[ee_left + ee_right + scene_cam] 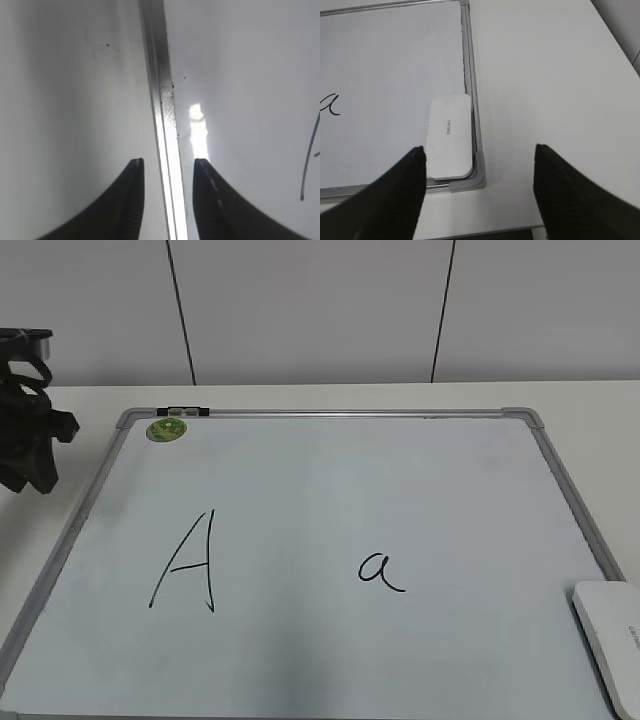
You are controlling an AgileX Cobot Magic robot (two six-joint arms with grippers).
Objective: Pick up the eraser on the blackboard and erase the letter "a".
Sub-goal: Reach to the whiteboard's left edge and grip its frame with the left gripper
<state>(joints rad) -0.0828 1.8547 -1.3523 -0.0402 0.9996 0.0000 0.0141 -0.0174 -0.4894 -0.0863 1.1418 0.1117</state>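
Observation:
The blackboard (330,490) lies flat on the table. The small letter "a" (380,571) is written right of its middle and shows at the left edge of the right wrist view (331,105). The white eraser (612,640) lies in the board's near right corner, against the frame, and shows in the right wrist view (450,136). My right gripper (479,150) is open and empty, above the table near that corner; the eraser lies just beyond its left finger. My left gripper (167,165) is open and empty over the board's left frame edge (162,100).
A capital "A" (188,562) is written on the board's left half. A round green magnet (166,429) sits at the far left corner. My left arm (25,430) stands at the left. White table (545,75) extends right of the board.

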